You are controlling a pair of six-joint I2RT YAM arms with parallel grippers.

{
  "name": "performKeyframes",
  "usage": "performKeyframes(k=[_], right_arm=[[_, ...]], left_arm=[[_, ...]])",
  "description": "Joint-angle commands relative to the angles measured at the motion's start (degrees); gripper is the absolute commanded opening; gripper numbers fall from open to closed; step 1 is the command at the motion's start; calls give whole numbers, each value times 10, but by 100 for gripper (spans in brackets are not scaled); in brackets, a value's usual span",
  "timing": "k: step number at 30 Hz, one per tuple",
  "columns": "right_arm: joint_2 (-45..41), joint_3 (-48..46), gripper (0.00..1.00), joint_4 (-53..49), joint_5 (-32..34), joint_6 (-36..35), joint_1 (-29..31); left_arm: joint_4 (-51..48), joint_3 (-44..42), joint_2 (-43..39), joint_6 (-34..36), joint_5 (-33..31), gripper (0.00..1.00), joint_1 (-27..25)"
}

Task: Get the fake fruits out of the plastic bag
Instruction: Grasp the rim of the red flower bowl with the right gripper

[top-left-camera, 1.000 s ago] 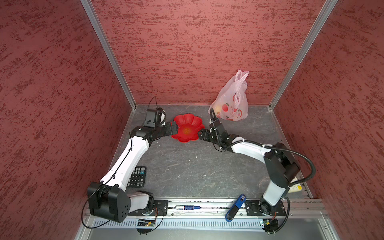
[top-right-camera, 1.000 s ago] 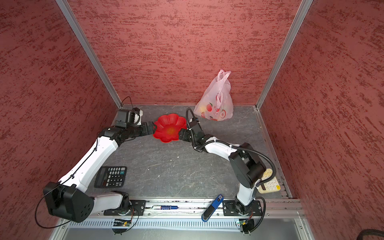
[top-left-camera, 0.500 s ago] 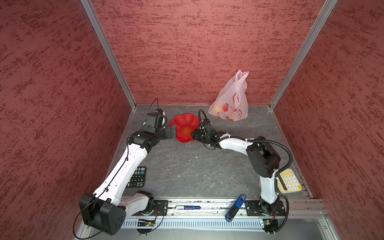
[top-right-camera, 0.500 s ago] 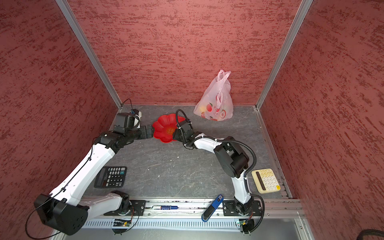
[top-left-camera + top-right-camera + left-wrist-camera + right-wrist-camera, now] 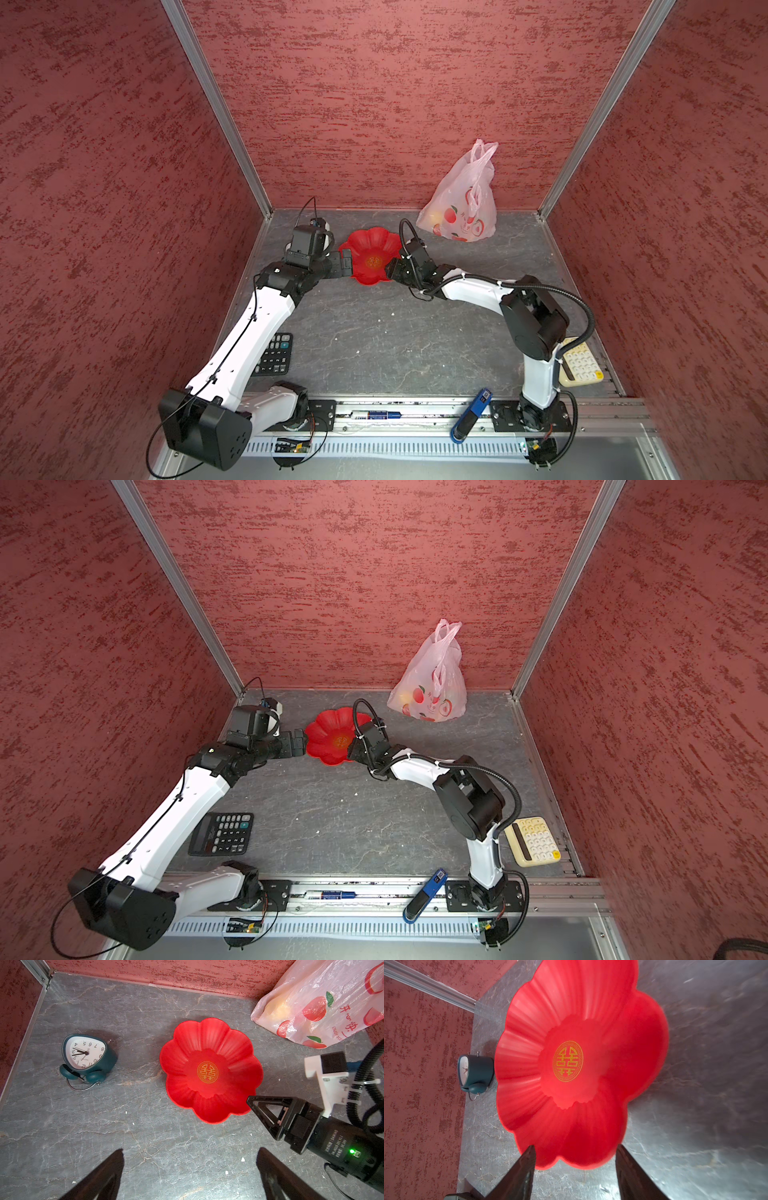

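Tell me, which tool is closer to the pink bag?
Right. The right tool is at the red plate edge nearer the plastic bag; the left tool is across the plate, farther off.

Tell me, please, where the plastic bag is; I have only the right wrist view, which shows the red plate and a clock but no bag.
Observer: The plastic bag stands against the back wall, to the right of the red plate and apart from it.
Operator: Thank you; can you see anything inside it?
Observer: Yes, a yellowish fake fruit shows through the plastic; which kind, I cannot tell.
Operator: And where is the left gripper, please?
Observer: The left gripper hangs wide open and empty, just left of the plate.
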Motion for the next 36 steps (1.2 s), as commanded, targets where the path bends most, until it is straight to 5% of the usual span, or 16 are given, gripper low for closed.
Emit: performKeyframes(k=[1,18,36], right_arm=[[-29,-9,62,-9,41,-10,2],[42,19,56,-19,57,-14,-4],[106,43,32,41,17,8,-18]], left_arm=[[0,-4,3,10,-2,99,-6],[1,-5,3,14,-5,99,-11],[0,-5,12,16,-4,99,-13]])
